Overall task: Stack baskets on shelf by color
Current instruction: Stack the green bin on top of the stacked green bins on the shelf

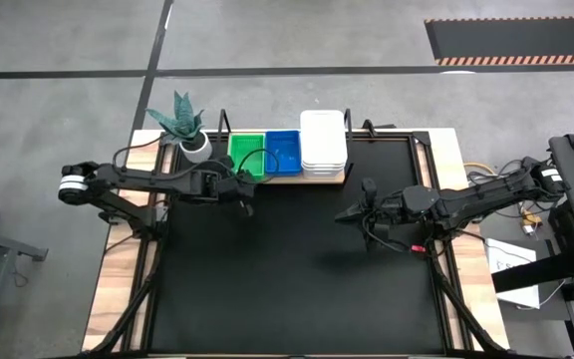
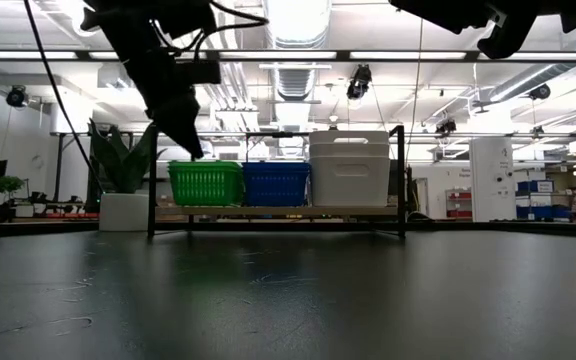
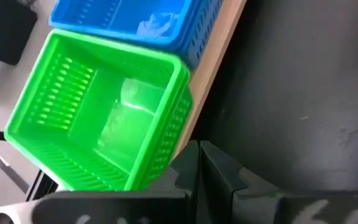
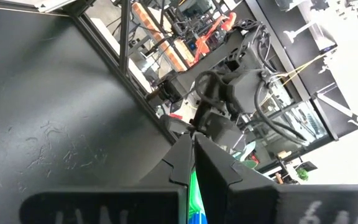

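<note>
On the shelf (image 1: 285,179) the baskets (image 1: 263,155) sit stacked by color, and we judge them light, stiff, best pinched at a rim, left gripper (image 1: 248,206) and right gripper (image 1: 343,216) closed, empty.

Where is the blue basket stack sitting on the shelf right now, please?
In the high view, the blue baskets sit in the middle of the shelf at the table's far edge, between the green baskets on their left and the white baskets on their right.

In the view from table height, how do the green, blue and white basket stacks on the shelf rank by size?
1. White basket stack: plainly tallest and widest.
2. Green basket stack and blue basket stack: about alike; I would not rank them.
All stand side by side on the shelf, equally near.
</note>
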Motion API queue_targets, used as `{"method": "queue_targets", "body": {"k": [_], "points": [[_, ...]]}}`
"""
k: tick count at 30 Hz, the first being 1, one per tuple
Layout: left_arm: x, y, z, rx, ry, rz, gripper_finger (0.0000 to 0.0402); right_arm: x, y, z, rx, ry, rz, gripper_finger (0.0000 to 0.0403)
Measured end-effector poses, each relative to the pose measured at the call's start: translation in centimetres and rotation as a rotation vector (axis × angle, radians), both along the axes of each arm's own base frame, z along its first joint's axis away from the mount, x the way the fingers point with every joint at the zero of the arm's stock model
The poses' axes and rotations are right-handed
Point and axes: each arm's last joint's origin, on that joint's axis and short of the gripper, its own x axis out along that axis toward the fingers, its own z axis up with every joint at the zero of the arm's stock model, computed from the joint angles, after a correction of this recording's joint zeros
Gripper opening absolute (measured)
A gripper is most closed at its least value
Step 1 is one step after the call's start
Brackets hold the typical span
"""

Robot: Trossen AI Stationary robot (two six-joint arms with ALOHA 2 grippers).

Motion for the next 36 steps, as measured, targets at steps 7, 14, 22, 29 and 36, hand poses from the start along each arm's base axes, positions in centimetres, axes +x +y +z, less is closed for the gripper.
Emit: {"method": "queue_targets", "body": {"k": [7,14,22,29,36], "points": [[-0.6,0.8,-2.4,0.022,0.020,0.025,0.0000,0.0,0.0,0.0,0.000,0.000,0.000,0.0012],[-0.9,1.9,-3.1,0.105,-0.002,0.114,0.0000,0.0,0.0,0.0,-0.008,-0.001,0.000,0.0012],[-0.3,2.1,-2.6,0.111,-0.078,0.116,0.0000,0.0,0.0,0.0,-0.022,-0.003,0.002,0.0012],[0.3,2.5,-2.0,0.144,-0.140,0.102,0.0000,0.0,0.0,0.2,-0.022,-0.012,0.001,0.0012],[0.6,1.2,-2.0,0.046,-0.195,0.052,0.0000,0.1,0.0,0.3,-0.023,-0.004,0.002,0.0012]]}}
